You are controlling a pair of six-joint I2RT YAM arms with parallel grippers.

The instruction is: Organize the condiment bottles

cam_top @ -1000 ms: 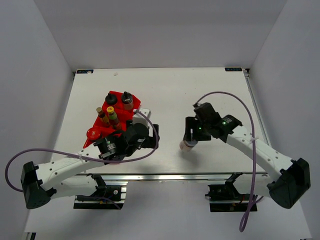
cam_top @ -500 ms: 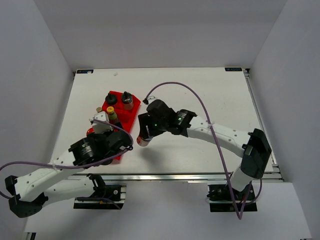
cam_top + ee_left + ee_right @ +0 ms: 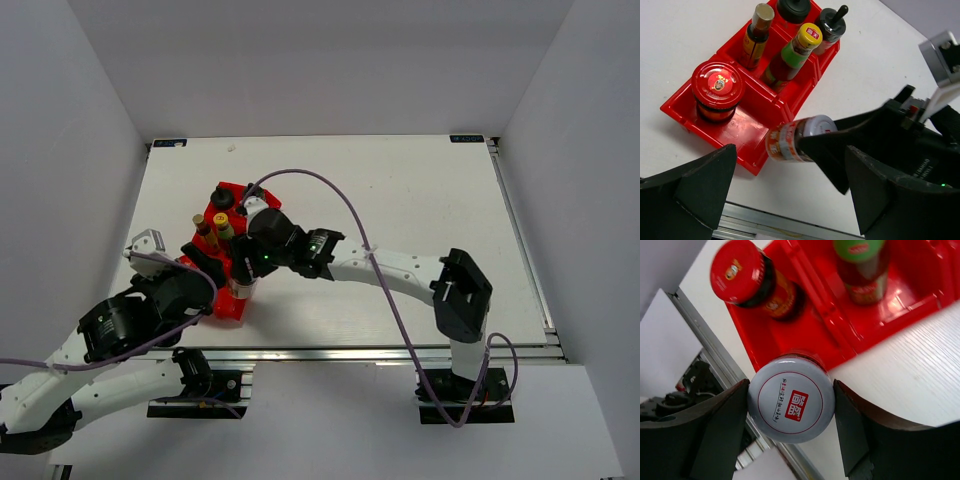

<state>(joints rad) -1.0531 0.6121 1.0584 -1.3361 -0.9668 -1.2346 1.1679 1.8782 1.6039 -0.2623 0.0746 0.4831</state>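
- White walls are seen around a white table [image 3: 420, 190], and a red tray [image 3: 747, 132] is set on it.
- A white-capped jar [image 3: 790, 142] is pinched at its sides by the right gripper [image 3: 790, 415].
- That jar is held tilted over the tray's near edge, close to the red-lidded jar [image 3: 717, 85], and is not yet set down.
- The left gripper [image 3: 785, 195] is spread wide, and nothing is held by it.
- The jar is likely hard, smooth and a bit heavy. It could slip or break, so its sides should be held firmly.
- Six are counted: five in the tray, one held.
- Two black-capped bottles [image 3: 832, 25], one yellow-capped bottle [image 3: 792, 52] and one brownish-capped bottle [image 3: 757, 30] are counted.
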